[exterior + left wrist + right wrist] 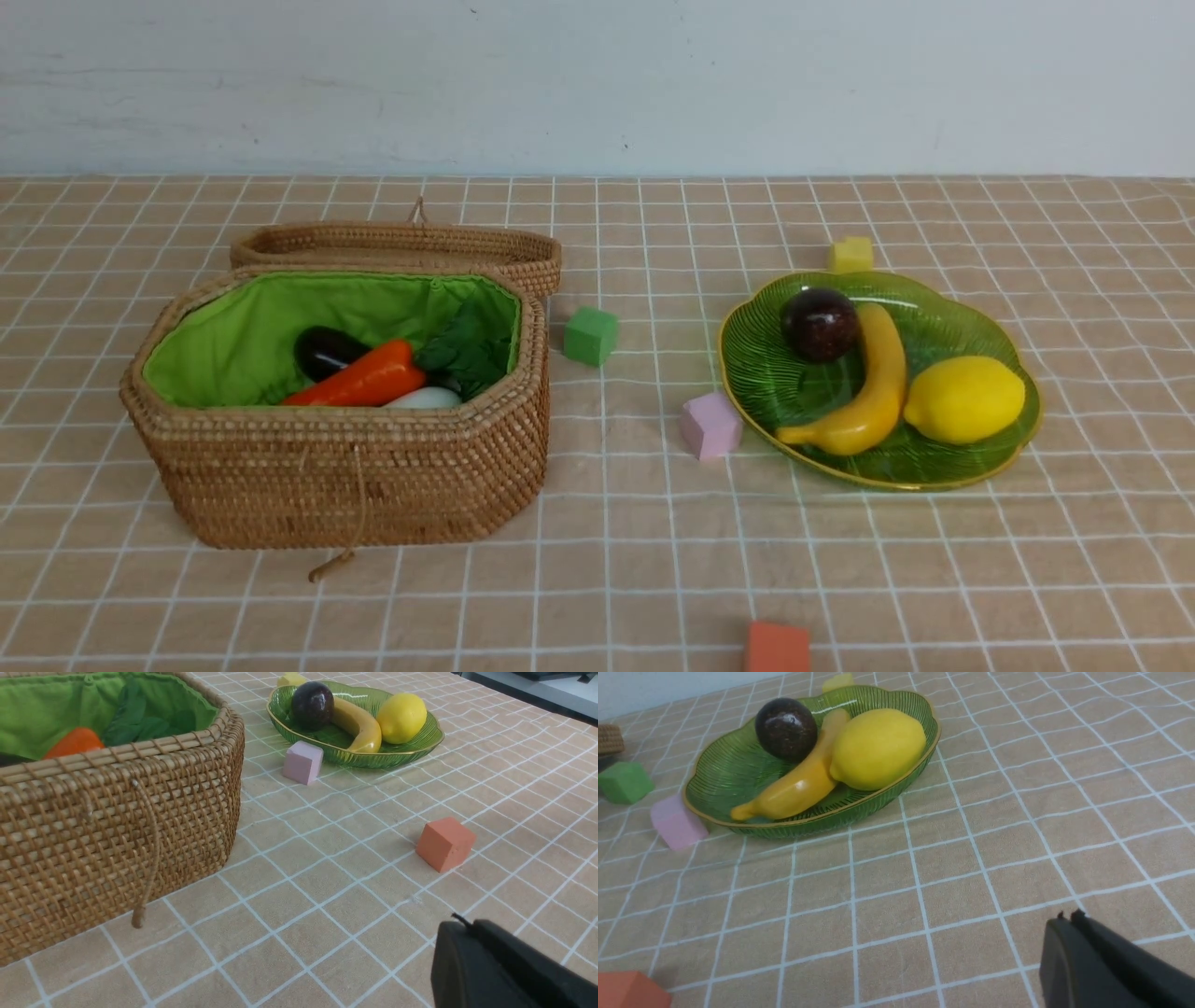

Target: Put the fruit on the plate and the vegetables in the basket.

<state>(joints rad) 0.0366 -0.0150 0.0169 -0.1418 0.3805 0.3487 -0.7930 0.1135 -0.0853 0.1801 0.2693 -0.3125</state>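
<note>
The banana, lemon and mangosteen lie on the green glass plate at the right. The eggplant, carrot and radish with green leaves lie inside the open wicker basket at the left. Neither arm shows in the front view. My left gripper is shut and empty, low over the cloth in front of the basket. My right gripper is shut and empty, in front of the plate.
Foam cubes sit on the checked cloth: green beside the basket, pink against the plate's near left rim, yellow behind the plate, orange at the front edge. The basket lid lies open behind the basket.
</note>
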